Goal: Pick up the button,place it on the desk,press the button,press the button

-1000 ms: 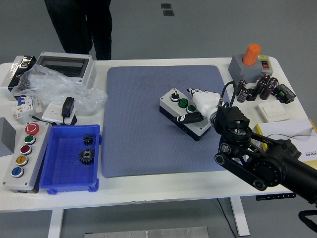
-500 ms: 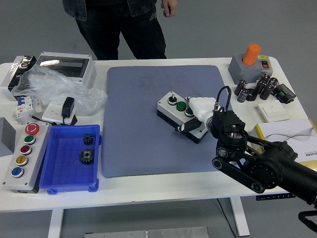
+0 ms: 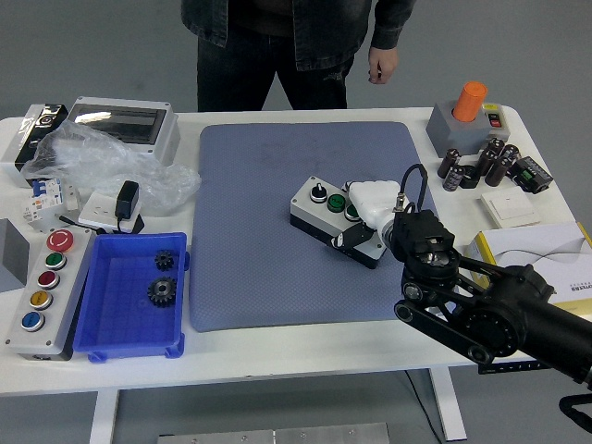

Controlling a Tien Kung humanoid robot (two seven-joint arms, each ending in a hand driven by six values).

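Observation:
A grey button box [image 3: 324,208] with a black knob and two green buttons lies on the blue-grey mat [image 3: 268,231], right of its middle. My right hand [image 3: 363,215] has its white fingers [image 3: 370,196] over the box's right end and a black thumb at its near side, gripping it. The right end of the box is partly hidden under the hand. My black right arm [image 3: 481,310] comes in from the lower right. The left arm is out of view.
A person stands at the far edge, one hand [image 3: 380,65] hanging. A blue tray [image 3: 129,342] with two gears and a multi-button panel [image 3: 46,287] sit at left. An orange-button box [image 3: 467,111], capacitors [image 3: 481,165] and a white booklet [image 3: 536,245] lie at right.
My right hand has slid the button box a little to the left on the mat. The person has walked rightward along the far side.

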